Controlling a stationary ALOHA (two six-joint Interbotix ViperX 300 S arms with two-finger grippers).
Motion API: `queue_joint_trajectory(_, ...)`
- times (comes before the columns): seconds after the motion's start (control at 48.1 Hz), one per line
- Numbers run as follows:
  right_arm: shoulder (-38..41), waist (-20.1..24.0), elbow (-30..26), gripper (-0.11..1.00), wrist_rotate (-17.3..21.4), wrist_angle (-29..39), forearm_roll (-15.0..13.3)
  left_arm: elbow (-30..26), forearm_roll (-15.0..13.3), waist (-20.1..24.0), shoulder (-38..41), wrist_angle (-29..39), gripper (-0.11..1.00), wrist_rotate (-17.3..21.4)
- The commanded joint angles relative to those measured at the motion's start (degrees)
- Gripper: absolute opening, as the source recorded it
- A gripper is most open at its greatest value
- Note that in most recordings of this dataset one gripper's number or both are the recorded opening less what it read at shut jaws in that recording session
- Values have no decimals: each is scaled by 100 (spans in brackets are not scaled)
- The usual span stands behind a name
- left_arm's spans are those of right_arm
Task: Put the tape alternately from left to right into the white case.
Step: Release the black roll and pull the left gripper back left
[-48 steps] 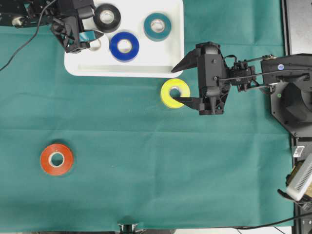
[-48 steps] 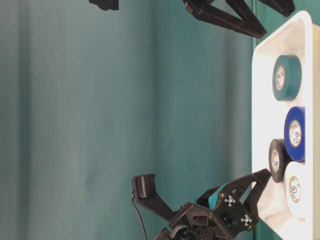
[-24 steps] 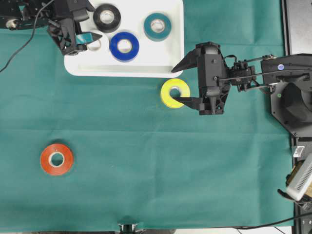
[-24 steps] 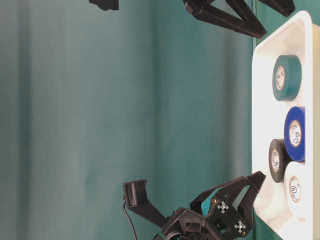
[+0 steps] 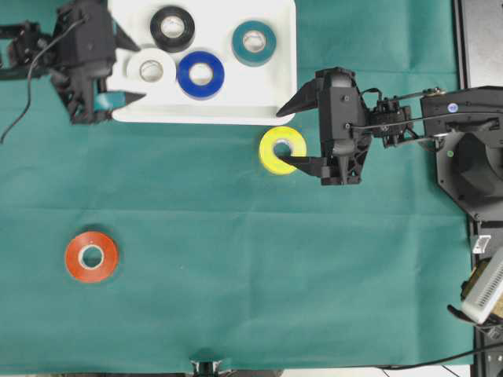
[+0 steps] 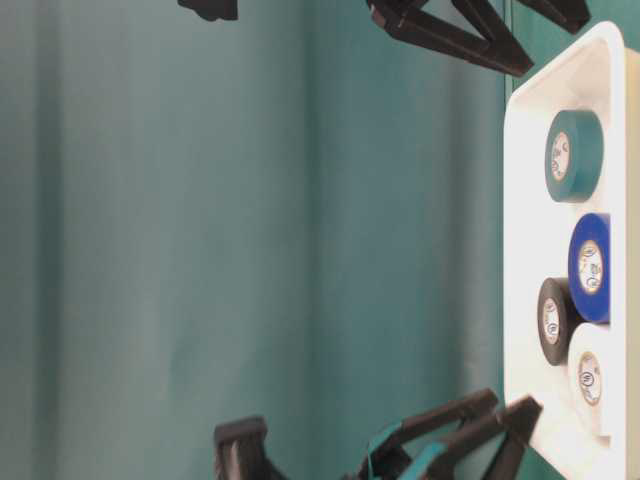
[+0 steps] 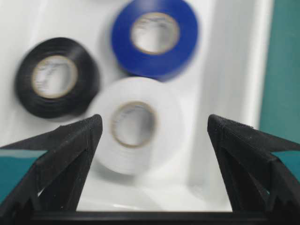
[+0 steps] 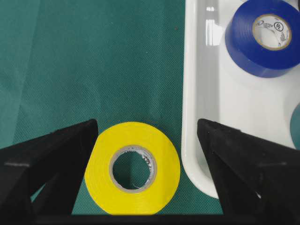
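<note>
Tape rolls: four of the six lie flat in the white case (image 5: 271,78) — black roll (image 5: 172,28), white roll (image 5: 150,69), blue roll (image 5: 200,74), teal roll (image 5: 254,42); the yellow roll (image 5: 282,149) lies flat on the table (image 5: 251,275) just outside the case's near rim, and the red roll (image 5: 91,256) lies well apart, toward the table's lower left.
Right gripper (image 5: 288,138): we see it wide open and empty, one finger on each side of the yellow roll, touching nothing that we can make out.
Left gripper (image 5: 119,78): wide open, empty, at the left end of the case, facing the white roll.
How a roll handles: we judge it light and stiff, a hard pale core under smooth wound vinyl; not fragile, but slick on its round wall.
Where to hold: across the outer wall at opposite points, fingers low on the cloth, centred so that the yellow roll cannot squirt sideways.
Risk: an off-centre squeeze may push it against the case rim.
</note>
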Motion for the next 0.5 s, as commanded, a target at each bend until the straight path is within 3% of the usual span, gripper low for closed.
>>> queue_joint_trajectory(0.0, -44, 18, -62, 72, 0, -44, 9, 44, -9, -220, -308, -9, 98, -9)
queue_joint_trajectory(0.478, -35, 18, -79, 72, 9, -44, 9, 694, -18, -1274, -1125, 123, 98, -26)
